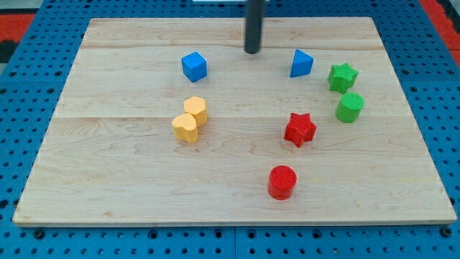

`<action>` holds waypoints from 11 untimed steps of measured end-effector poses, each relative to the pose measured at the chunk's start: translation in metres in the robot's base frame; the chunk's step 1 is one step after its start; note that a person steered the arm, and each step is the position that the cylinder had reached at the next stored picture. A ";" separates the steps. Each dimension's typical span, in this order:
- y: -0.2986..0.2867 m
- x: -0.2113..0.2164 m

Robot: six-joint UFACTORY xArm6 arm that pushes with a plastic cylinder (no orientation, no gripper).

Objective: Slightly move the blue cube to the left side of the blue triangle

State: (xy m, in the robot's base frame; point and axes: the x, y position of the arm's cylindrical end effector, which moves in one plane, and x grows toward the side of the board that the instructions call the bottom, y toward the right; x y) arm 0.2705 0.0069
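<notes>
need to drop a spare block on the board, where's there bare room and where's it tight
Bare wood: the view's left below the blue cube and beside the yellow pair; the bottom strip left of the red cylinder. Crowded: the right, with blue triangle, green blocks, red star. My tip sits between the blues.

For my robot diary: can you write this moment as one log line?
tip: between blue cube and blue triangle, touching neither | cube: at triangle's left, apart | push: not begun
</notes>
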 end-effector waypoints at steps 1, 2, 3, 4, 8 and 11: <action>-0.090 -0.013; -0.133 0.008; -0.144 0.050; -0.106 0.059; -0.131 0.064; -0.120 0.198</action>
